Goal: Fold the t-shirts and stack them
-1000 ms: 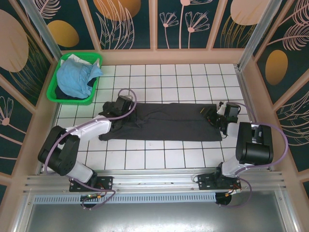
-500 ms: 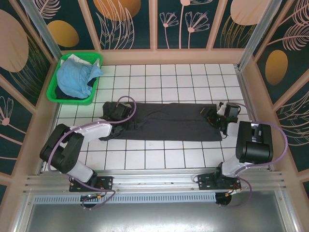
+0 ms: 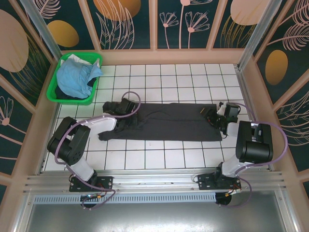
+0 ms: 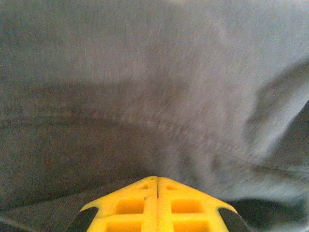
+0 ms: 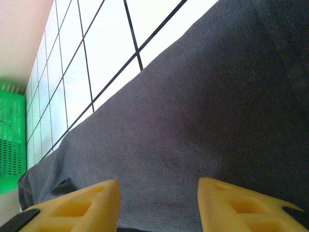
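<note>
Snapping shut just now, the left claw (image 4: 157, 179) sits on the left end of the dark grey t-shirt (image 3: 174, 122), flat on the table (image 3: 159, 155); if it has cloth, a fold can start. The right claw (image 5: 159, 186) hangs half open, empty.

The top cam sits high over the near edge, looking down on the whole table (image 3: 164, 159). Left wrist cam is jammed up against the dark grey t-shirt (image 4: 145, 87). The right wrist one skims low along it toward the green basket (image 5: 12, 135) at the table's far left corner, so all three catch that shirt.
</note>
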